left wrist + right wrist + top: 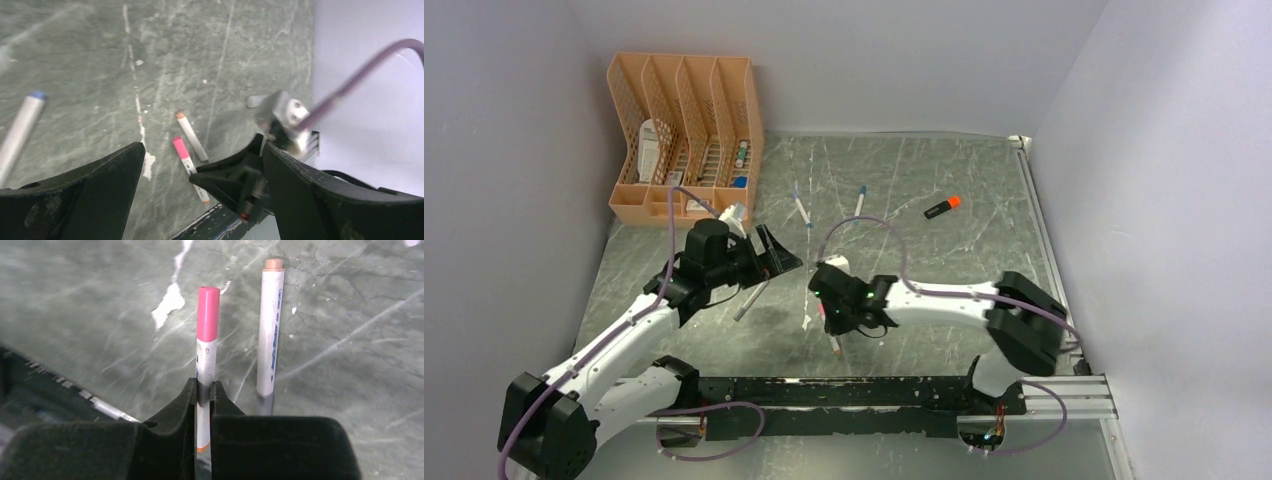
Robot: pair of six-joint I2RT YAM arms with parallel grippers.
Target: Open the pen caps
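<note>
Right gripper (pixel 204 389) pinches the white pen (pixel 206 362) mid-barrel; its pink cap (pixel 208 312), still on, points straight away from that gripper. Left gripper (pixel 776 255) spread wide.

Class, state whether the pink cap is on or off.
On: the pink cap covers the end of the pen pinched by the right gripper.

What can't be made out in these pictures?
- Right wrist view: lower barrel of the pink-capped white pen, mostly hidden by the right gripper clamping it.
- Left wrist view: blue-capped white pen, blurred, cut by the left edge.
- Top view: orange plastic organizer contents, too small.
</note>
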